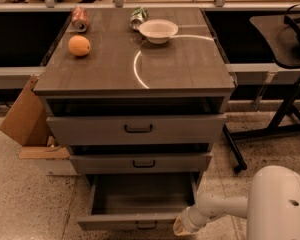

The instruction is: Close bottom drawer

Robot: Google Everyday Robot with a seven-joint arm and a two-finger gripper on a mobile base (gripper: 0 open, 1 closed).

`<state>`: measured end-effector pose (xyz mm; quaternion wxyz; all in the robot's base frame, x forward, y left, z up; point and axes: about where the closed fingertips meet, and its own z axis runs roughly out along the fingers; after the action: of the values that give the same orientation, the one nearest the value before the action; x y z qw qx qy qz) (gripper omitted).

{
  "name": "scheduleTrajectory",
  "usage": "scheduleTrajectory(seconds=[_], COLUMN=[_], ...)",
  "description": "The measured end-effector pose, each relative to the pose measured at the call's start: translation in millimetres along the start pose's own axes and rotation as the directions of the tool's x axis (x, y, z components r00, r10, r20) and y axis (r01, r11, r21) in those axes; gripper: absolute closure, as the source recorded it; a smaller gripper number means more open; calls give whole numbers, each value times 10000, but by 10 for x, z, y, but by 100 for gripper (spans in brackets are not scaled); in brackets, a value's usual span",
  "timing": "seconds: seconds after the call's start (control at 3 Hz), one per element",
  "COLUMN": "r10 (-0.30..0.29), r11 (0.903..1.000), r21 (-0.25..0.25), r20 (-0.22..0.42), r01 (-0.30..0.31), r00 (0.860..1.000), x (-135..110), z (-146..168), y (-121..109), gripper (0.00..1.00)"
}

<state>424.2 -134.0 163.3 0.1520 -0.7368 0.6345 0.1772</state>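
The bottom drawer (140, 196) of the grey-brown cabinet stands pulled far out, showing a plain grey, empty box interior. Its narrow front panel (127, 221) with a small dark handle (146, 225) lies at the lower edge of the camera view. My gripper (181, 227) is at the right end of that front panel, low by the floor, on a white arm (222, 207) coming from the lower right. The fingers are just visible at the end of the wrist.
The top drawer (136, 128) and middle drawer (140, 162) stick out slightly. On the cabinet top are an orange (79, 45), a white bowl (158, 31) and two cans (80, 18). A cardboard box (25, 119) stands at the left, a black stand (270, 129) at the right.
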Motion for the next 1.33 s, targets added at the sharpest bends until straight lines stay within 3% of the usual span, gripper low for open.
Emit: scheduleTrajectory(seconds=[0.33, 1.0, 1.33], r10=[78, 92, 30], r11=[10000, 9978, 9930], r21=[60, 662, 1183], r20=[15, 168, 258], r01=[-78, -103, -61], r00=[10000, 9998, 9997], x=[27, 158, 228], z=[30, 57, 50], y=[-15, -313, -586], gripper=[100, 100, 100])
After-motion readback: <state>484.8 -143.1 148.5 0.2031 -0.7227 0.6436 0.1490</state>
